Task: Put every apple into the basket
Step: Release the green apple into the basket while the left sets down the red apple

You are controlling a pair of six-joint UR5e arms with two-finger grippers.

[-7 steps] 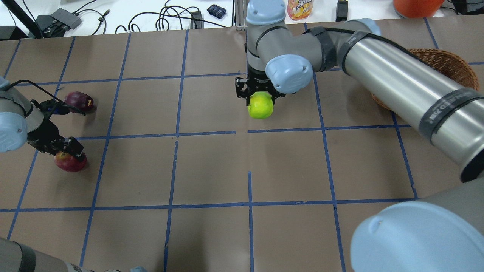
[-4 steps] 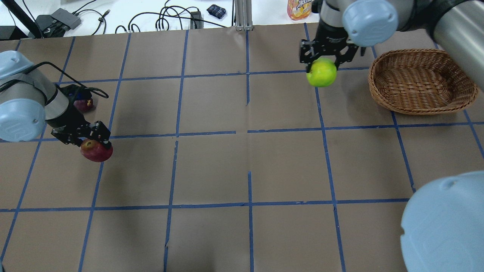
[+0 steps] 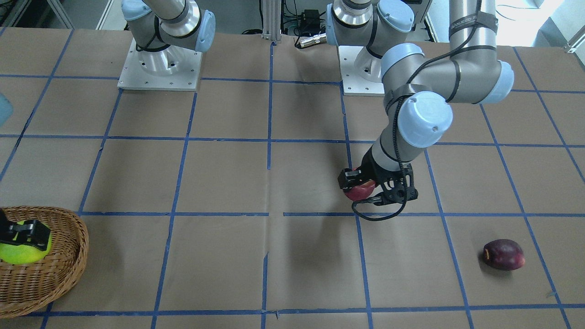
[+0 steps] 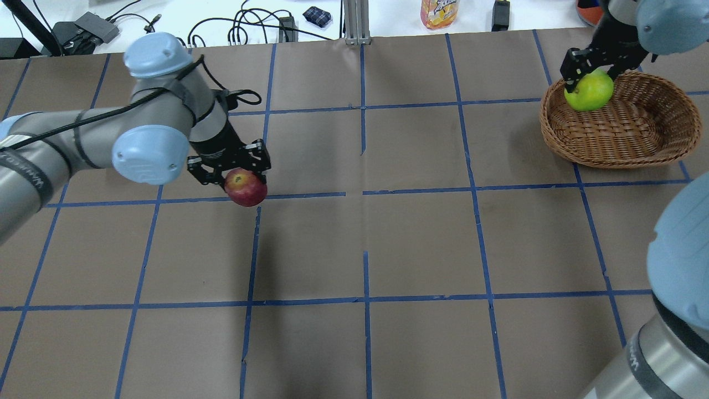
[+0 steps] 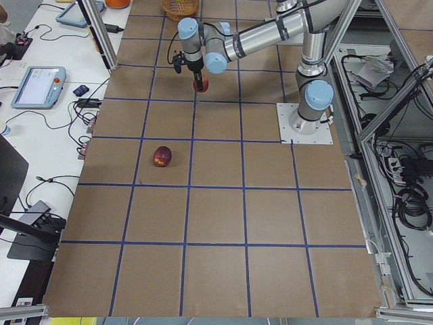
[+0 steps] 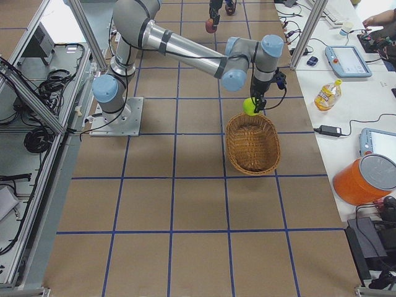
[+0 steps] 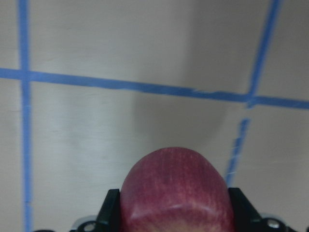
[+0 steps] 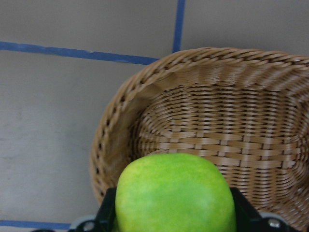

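Note:
My right gripper (image 4: pixel 589 82) is shut on the lime-green apple (image 4: pixel 590 92) and holds it over the left end of the wicker basket (image 4: pixel 620 158) at the far right. The right wrist view shows the green apple (image 8: pixel 176 193) above the basket's inner weave (image 8: pixel 217 125). My left gripper (image 4: pixel 230 176) is shut on the red apple (image 4: pixel 245 189) and holds it above the table, left of centre. The red apple (image 7: pixel 174 193) sits between the jaws in the left wrist view. The dark maroon apple (image 3: pixel 503 254) lies on the table alone. In the overhead view my left arm hides it.
A juice bottle (image 4: pixel 439 12), cables and small devices lie on the white strip beyond the table's far edge. An orange container (image 6: pixel 365 179) stands near the basket's end. The arm bases (image 3: pixel 160 64) stand at the robot's side.
My right gripper has carried the green apple rightward from mid-table to over the basket. My left gripper has lifted the red apple and moved it rightward, away from the maroon apple.

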